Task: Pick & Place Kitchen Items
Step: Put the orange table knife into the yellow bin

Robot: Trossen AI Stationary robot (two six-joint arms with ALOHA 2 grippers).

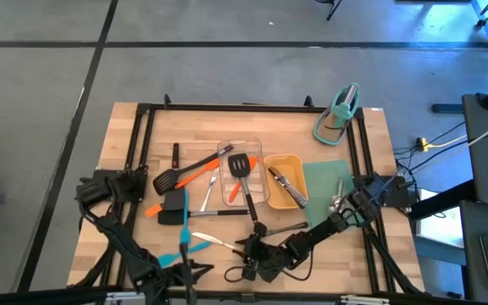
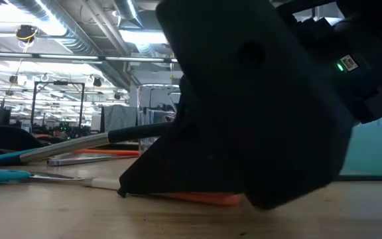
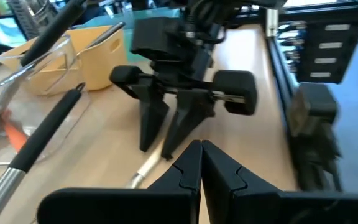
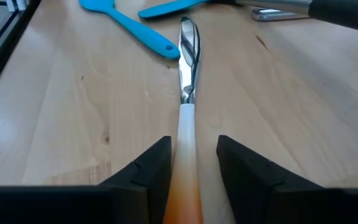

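Observation:
A steel-headed utensil with a white handle (image 4: 186, 134) that turns orange at its near end lies flat on the wood near the table's front edge (image 1: 219, 241). My right gripper (image 4: 193, 165) is down at the table with one finger on each side of that handle's orange end, open, a narrow gap showing on both sides. In the low view the orange end (image 2: 197, 197) shows under the gripper's dark body. My left gripper (image 3: 201, 168) is shut and holds nothing. It hovers at the front left (image 1: 197, 271), pointing at my right gripper (image 3: 166, 124).
Two blue spatulas (image 4: 129, 28) lie just beyond the utensil's head. Black turners and an orange spatula (image 1: 189, 174) lie mid-table beside a clear tray (image 1: 224, 151) and a yellow tray (image 1: 297, 163). A teal stand (image 1: 339, 114) is at the far right, above a green mat (image 1: 327, 182).

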